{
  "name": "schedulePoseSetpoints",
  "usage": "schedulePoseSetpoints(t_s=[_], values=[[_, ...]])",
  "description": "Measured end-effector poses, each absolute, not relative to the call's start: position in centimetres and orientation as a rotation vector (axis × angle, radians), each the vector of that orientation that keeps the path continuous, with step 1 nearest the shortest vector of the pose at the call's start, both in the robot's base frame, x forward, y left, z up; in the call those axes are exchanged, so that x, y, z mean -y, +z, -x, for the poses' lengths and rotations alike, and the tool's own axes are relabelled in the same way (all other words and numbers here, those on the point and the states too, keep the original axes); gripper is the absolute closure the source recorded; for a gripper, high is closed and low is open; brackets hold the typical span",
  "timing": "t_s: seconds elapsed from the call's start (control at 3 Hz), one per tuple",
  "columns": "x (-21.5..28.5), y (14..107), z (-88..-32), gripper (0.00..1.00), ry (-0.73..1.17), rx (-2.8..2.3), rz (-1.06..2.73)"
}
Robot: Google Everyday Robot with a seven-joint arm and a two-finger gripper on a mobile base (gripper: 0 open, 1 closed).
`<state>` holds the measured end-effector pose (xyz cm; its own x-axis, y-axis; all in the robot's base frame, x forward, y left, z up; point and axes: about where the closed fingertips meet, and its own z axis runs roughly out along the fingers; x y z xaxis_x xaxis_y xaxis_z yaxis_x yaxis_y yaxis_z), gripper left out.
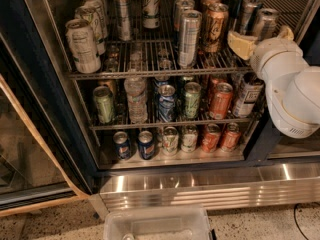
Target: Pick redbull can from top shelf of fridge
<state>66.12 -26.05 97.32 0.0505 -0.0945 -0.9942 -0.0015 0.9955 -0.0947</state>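
The fridge (30,79) stands open, with cans on three wire racks. On the top shelf (150,73) the redbull can (263,23), slim and silver, stands at the far right, its lower part hidden behind my gripper. My gripper (264,38) is at the right end of that shelf. Its yellowish fingers (242,43) stand open, one on each side of the can, and do not squeeze it. A darker slim can (247,11) stands just left of it. My white arm (295,89) comes in from the right.
A tall plain silver can (189,36) and an orange-brown can (215,28) stand left of the gripper. Shorter cans fill the two lower racks (150,125). A ribbed steel base (210,186) runs below. A clear bin (157,224) sits on the floor. The glass door (25,154) hangs open at left.
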Motion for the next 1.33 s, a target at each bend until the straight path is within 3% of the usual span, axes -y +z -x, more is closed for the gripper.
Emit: schedulePoseSetpoints(t_s=[0.33,1.0,1.33], values=[[26.05,97.32,-66.12,0.40,-0.071,-1.519,0.077],[26.05,97.32,-66.12,0.86,-0.071,-1.519,0.077],[26.04,97.32,-66.12,1.00,-0.071,-1.519,0.077]])
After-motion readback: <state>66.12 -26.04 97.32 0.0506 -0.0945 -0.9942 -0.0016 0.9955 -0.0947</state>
